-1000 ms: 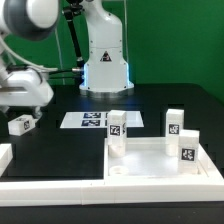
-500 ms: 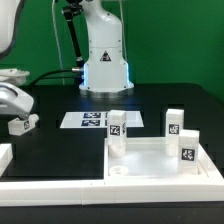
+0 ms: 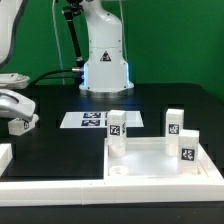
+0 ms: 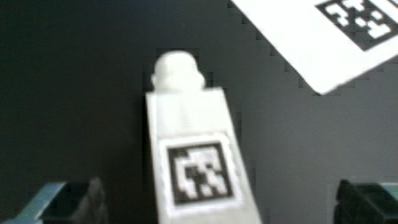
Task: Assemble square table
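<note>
Exterior view, far left edge of the frame: the gripper hangs low over a loose leg block lying on the black table. From the wrist camera the fingers stand spread wide on either side of that leg, touching nothing, so the pincer is open and empty. To pick it cleanly, I'd say it should sink straight down, centre the block's tagged body between the fingers, and close across the flat sides, not the rounded peg end.

Moving right, the marker board lies flat at centre, its corner showing close beside the leg in the wrist picture; the fingers should stay clear of it. Further right sits the square tabletop, rim up, with three legs already standing at its corners. White rails border the lower frame.
</note>
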Tool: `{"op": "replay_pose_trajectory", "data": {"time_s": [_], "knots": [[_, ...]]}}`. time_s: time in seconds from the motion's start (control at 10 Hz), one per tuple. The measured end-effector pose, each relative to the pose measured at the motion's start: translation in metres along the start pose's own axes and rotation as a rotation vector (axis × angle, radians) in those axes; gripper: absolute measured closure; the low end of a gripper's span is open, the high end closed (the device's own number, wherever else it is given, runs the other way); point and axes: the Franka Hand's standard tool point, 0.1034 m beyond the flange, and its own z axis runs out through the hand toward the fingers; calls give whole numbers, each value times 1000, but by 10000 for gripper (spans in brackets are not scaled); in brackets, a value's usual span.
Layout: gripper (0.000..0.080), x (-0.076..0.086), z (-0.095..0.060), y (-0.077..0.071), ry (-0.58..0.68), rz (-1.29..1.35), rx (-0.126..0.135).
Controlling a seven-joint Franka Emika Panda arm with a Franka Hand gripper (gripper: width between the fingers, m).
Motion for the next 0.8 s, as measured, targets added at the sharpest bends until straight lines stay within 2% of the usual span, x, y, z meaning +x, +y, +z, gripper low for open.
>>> {"op": "replay_pose_trajectory", "data": {"time_s": [0.1, 0.2, 0.5, 0.7, 0.8], "knots": [[150, 2, 7, -2, 2, 15, -8], [150, 2, 6, -2, 4, 12, -10], [150, 2, 7, -2, 1, 19, -7], [150, 1, 21, -1, -44, 47, -1], [150, 1, 20, -1, -41, 46, -1]]}}
